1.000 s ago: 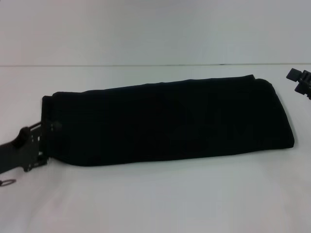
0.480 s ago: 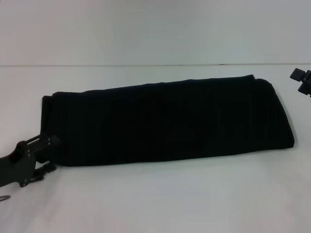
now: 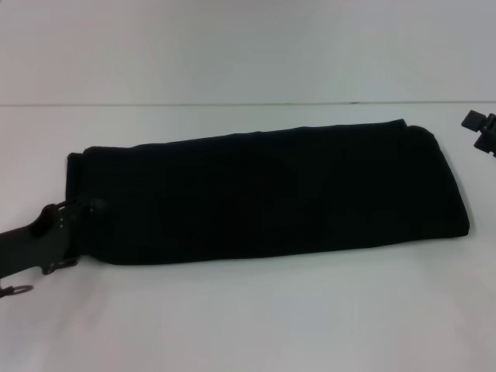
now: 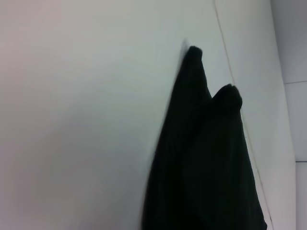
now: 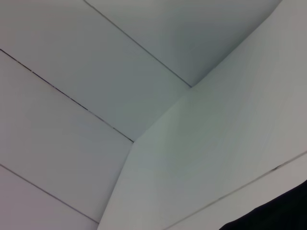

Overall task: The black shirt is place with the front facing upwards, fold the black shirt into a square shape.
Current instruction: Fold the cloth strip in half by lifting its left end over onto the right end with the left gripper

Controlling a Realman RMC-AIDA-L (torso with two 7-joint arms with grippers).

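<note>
The fingers of the left gripper (image 3: 84, 208) meet the left short end of the large black cloth shirt (image 3: 267, 194), their tips dark against the dark fabric, and they are open, not closed on the hem. Half a second before, that gripper sat lower and nearer the robot, just off the shirt's near left corner; it has since moved up and inward to the edge, much where it stood a second ago. The shirt lies folded into a long, narrow band across the flat white table (image 3: 248, 318), running from left to right and angled slightly away toward the far right; its outline has not shifted between frames. In the left wrist view the band (image 4: 206, 163) stretches away over the white surface, two rounded corners at its far end. The right gripper (image 3: 480, 132) hangs at the right edge, well apart from the shirt's right end, and has barely moved; its fingers cannot be made out.
</note>
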